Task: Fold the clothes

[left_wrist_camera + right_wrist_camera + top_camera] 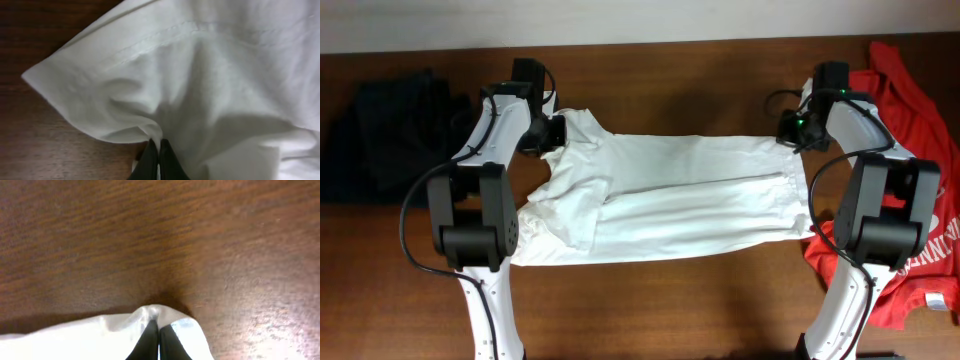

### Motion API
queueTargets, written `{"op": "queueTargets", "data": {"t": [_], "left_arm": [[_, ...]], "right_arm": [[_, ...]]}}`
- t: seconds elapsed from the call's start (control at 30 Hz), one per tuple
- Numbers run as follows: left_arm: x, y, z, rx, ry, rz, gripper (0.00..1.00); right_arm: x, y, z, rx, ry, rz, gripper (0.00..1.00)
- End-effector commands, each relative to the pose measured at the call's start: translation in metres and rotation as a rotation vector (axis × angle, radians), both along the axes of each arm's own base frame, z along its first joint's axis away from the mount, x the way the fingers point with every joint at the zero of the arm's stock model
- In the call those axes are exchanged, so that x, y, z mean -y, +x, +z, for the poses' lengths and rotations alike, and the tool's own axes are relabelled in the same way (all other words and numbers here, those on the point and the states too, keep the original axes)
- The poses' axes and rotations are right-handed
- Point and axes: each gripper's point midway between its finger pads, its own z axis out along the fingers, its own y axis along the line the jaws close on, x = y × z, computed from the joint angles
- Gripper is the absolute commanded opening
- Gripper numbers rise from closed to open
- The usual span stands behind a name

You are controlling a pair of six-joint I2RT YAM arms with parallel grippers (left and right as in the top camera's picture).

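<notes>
Item 1. White T-shirt (pixel 670 195), soft cotton. It lay flat across the middle of the desk (pixel 670 300), stretched lengthwise between the two arms. The sleeve end was on the left and the straight hem on the right. One long crease ran along the body. The fabric at the left end was rumpled and doubled over on itself.

Item 2. Left hand (pixel 552 133). It sat at the far left corner of the white T-shirt, on the side away from the arm bases. The fingers were pressed together, pinching a pucker of white cloth. In the left wrist view folds gathered toward the fingertips, and a sleeve with a stitched seam spread out beyond them onto bare wood.

Item 3. Right hand (pixel 790 130). It sat at the far right corner of the white T-shirt, at the hem. The fingers were clamped together on the cloth edge. In the right wrist view a small lip of white fabric wrapped around the fingertips, with only bare desk beyond it.

Item 4. Red T-shirt (pixel 920 100), with white lettering. It lay crumpled along the right edge of the desk, partly under the right arm and just beside the hem of the white T-shirt.

Item 5. Dark garment (pixel 380 130). It was heaped at the far left corner of the desk, apart from the white T-shirt.
</notes>
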Motion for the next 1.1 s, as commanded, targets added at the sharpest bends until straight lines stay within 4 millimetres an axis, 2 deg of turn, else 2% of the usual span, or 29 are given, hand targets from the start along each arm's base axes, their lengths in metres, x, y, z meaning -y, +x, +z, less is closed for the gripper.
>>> {"op": "queueTargets", "data": {"t": [0.0,0.13,0.23,0.33,0.53,0.63,0.9,1.07], "left_arm": [[-0.017,0.014,0.041,0.083,0.040,0.032,0.01],[-0.031,0.025,0.104,0.202,0.034,0.064,0.01],[-0.035,0.022,0.135,0.258,0.047,0.071,0.01],[-0.036,0.016,0.155,0.286,0.056,0.062,0.01],[-0.038,0.002,0.185,0.317,0.063,0.050,0.01],[-0.036,-0.018,0.187,0.256,0.051,0.048,0.01],[-0.029,-0.077,0.158,-0.006,0.047,0.023,0.01],[-0.030,-0.112,0.139,-0.161,0.054,0.019,0.01]], "right_arm": [[0.003,0.011,0.032,0.038,-0.004,-0.004,0.04],[0.022,0.018,0.090,0.081,-0.016,-0.038,0.04],[0.027,0.009,0.111,0.055,-0.014,-0.048,0.04],[0.027,-0.004,0.116,0.001,-0.010,-0.047,0.04],[0.040,-0.038,0.109,-0.135,-0.049,-0.079,0.04],[0.040,-0.050,0.108,-0.183,-0.037,-0.085,0.04],[0.035,-0.070,0.106,-0.267,-0.023,-0.082,0.04],[0.052,-0.094,0.104,-0.371,-0.128,-0.105,0.04]]}}
